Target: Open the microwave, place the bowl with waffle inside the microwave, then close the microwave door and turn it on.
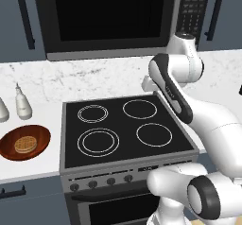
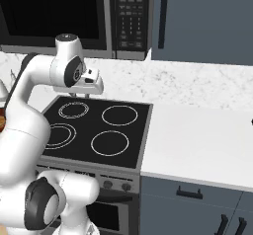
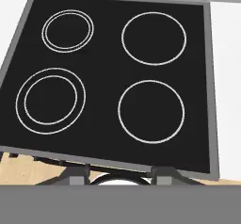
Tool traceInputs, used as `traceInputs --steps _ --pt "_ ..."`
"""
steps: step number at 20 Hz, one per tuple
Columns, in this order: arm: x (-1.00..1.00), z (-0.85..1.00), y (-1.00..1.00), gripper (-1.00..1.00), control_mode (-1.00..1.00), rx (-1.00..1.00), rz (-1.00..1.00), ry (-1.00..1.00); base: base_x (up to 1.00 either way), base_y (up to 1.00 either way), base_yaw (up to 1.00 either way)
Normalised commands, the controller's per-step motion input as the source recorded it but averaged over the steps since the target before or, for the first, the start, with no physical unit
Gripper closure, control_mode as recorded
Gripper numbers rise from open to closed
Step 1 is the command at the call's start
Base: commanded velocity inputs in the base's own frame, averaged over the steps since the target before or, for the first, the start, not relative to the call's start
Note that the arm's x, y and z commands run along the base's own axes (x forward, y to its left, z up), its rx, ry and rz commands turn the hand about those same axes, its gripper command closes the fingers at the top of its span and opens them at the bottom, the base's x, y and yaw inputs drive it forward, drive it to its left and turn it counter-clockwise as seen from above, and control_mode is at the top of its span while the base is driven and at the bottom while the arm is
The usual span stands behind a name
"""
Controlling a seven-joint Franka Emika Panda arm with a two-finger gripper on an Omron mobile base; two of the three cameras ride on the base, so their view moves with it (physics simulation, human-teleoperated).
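**Gripper hangs over the stove, holding nothing; bowl sits on the left counter**

The gripper [image 2: 83, 95] points down above the back of the stove [image 1: 120, 125], its two dark finger tips [image 3: 78, 176] rising at the bottom of the hand view with a clear gap between them. They stand partly apart and nothing lies between them; below them is only the black glass top with its four white rings. In the right base view the hand hangs just past the arm's wrist, above the rear left ring and apart from the cooktop surface.

Above and behind the hand, the microwave [image 1: 108, 18] is mounted under the cabinets [image 2: 202, 21]. The microwave door [image 1: 106, 13] is shut, its dark glass window facing forward, and the keypad [image 2: 129, 14] runs down the right side of it.

To the left of the stove, on the white counter [image 1: 28, 165], rests the bowl [image 1: 24, 142], reddish-brown and upright. The waffle [image 1: 25, 144] lies in the middle of it. Just behind the bowl, near the marbled wall, stands a small white bottle [image 1: 21, 102], with part of another at the frame's left edge. The bowl is well apart from the gripper.
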Motion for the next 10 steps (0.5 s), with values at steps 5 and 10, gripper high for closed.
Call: traceInputs --steps 5,10 --pt "-0.17 0.20 -0.02 -1.00 -1.00 0.05 0.00 -0.13 0.00 0.00 0.00" --pt "-0.09 0.51 -0.15 -1.00 -1.00 0.06 -0.03 -0.10 0.00 0.00 0.00"
